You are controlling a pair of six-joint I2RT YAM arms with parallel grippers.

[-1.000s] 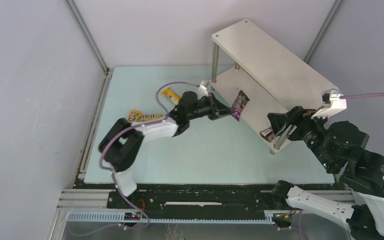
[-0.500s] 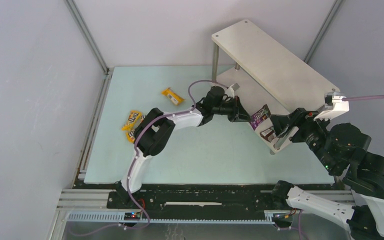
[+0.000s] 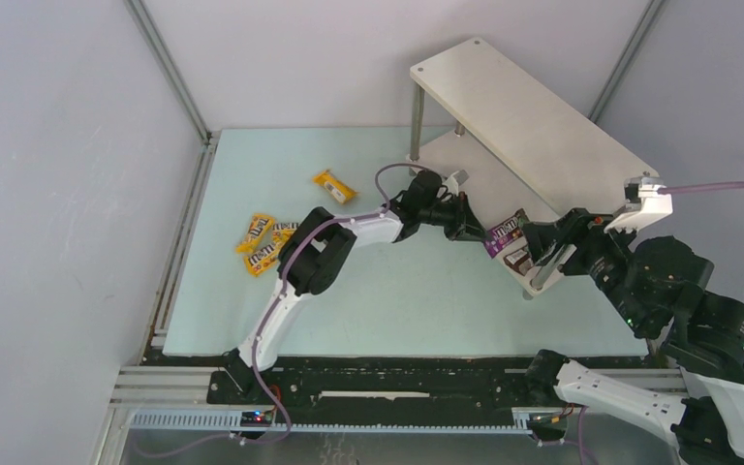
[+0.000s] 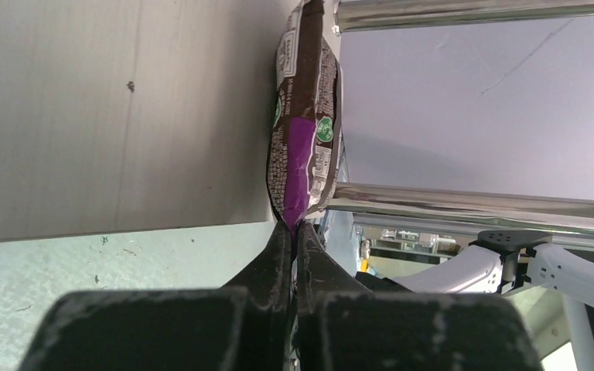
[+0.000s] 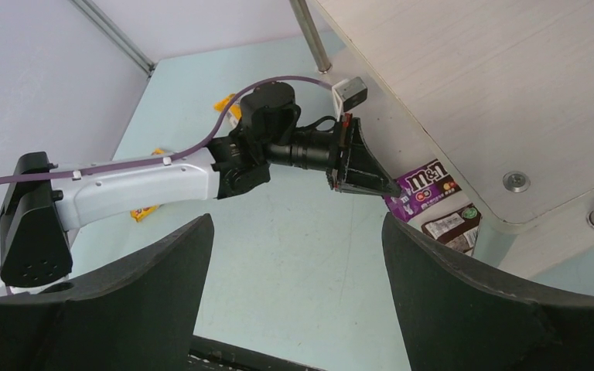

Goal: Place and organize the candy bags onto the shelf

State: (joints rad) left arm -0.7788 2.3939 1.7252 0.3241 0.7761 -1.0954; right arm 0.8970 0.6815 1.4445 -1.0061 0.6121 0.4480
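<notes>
The shelf (image 3: 533,116) stands far right on the table (image 3: 417,291). The left gripper (image 3: 482,232) reaches to the edge of its lower board. The left wrist view shows the grip: fingers clenched on the seam of the purple bag (image 4: 303,116), which stands edge-on against that board. The right gripper (image 3: 545,244) hovers by the shelf's near end, and its own camera shows the jaws spread wide, empty. That camera also shows the brown bag (image 5: 452,224) flat on the lower board, just beside the purple one. Overhead, four yellow bags (image 3: 261,230) lie on the table, well left.
</notes>
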